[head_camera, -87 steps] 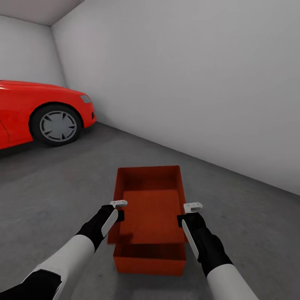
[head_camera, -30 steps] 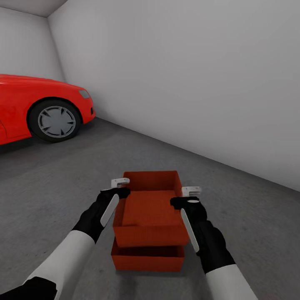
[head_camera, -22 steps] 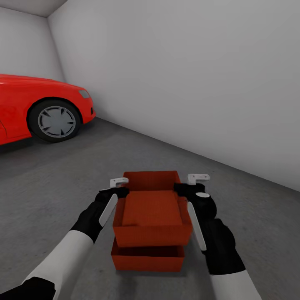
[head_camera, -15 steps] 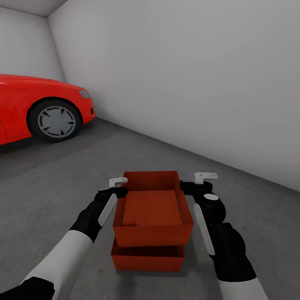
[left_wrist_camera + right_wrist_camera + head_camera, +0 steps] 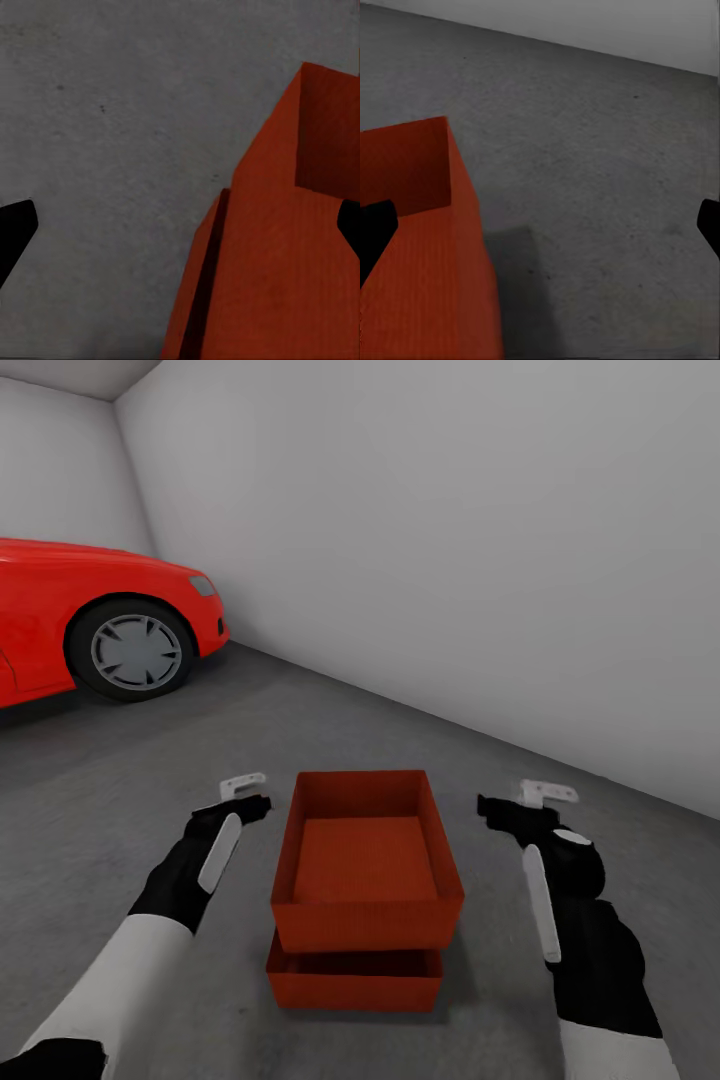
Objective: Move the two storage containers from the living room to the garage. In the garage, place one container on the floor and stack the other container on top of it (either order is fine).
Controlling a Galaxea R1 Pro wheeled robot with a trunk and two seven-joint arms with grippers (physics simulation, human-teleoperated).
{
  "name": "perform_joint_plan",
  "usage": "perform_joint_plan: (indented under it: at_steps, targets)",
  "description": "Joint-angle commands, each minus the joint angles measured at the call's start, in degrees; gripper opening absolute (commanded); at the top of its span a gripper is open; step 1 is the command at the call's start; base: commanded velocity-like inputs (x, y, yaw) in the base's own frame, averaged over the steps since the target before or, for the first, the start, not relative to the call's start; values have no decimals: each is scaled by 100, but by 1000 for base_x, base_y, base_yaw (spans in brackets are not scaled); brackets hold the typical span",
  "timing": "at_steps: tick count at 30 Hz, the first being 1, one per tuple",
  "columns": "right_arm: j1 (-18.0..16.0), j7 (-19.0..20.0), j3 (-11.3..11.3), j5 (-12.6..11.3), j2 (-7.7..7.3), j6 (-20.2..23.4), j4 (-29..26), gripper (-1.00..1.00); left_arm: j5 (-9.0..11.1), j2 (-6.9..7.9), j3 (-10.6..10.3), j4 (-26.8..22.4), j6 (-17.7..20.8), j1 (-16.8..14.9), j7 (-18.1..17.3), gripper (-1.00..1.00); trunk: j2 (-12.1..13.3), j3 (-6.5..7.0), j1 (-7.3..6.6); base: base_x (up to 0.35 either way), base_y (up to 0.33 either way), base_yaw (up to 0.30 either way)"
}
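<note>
Two orange-red storage containers stand stacked on the grey concrete garage floor (image 5: 120, 800). The upper container (image 5: 365, 860) rests on the lower container (image 5: 355, 980), set slightly further back. My left gripper (image 5: 247, 797) hovers open a short way to the left of the upper bin, touching nothing. On the other side my right gripper (image 5: 520, 800) is open too, clear of the bin's right wall. The left wrist view has the stack's side (image 5: 292, 247) between widely spread fingertips (image 5: 11, 232). In the right wrist view a bin corner (image 5: 420, 247) lies beside bare floor (image 5: 607, 187).
A red car (image 5: 90, 620) is parked at the far left, its front wheel (image 5: 132, 650) facing me. A plain white wall (image 5: 450, 540) runs behind the stack from the back corner to the right. Grey floor surrounds the stack.
Both grippers held the upper container's side walls over the lower one, then opened and drew apart sideways. The upper container stays resting on the lower one.
</note>
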Motion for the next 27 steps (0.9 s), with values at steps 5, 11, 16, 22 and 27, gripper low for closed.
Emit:
perform_joint_plan:
  at_steps: [5, 11, 16, 22, 27]
  targets:
    - [0, 422, -922, 22, 10, 5, 238, 100, -14, 18, 198, 41, -11, 44, -6, 100, 0, 0, 0, 0, 0, 0]
    - [0, 461, -1706, 25, 8, -25, 1682, 100, -21, 35, 332, 158, -13, 47, 2, 100, 0, 0, 0, 0, 0, 0]
    - [2, 482, -2208, 25, 6, -743, 2783, 100, -21, 35, 373, 174, -13, 48, 3, 100, 0, 0, 0, 0, 0, 0]
    - [4, 481, -2305, 22, 41, -1682, 3269, 100, -14, 29, 374, 190, -13, 48, -10, 100, 0, 0, 0, 0, 0, 0]
    - [3, 480, -2315, 26, 36, -1774, 3302, 100, -13, 28, 374, 198, -13, 48, -16, 100, 0, 0, 0, 0, 0, 0]
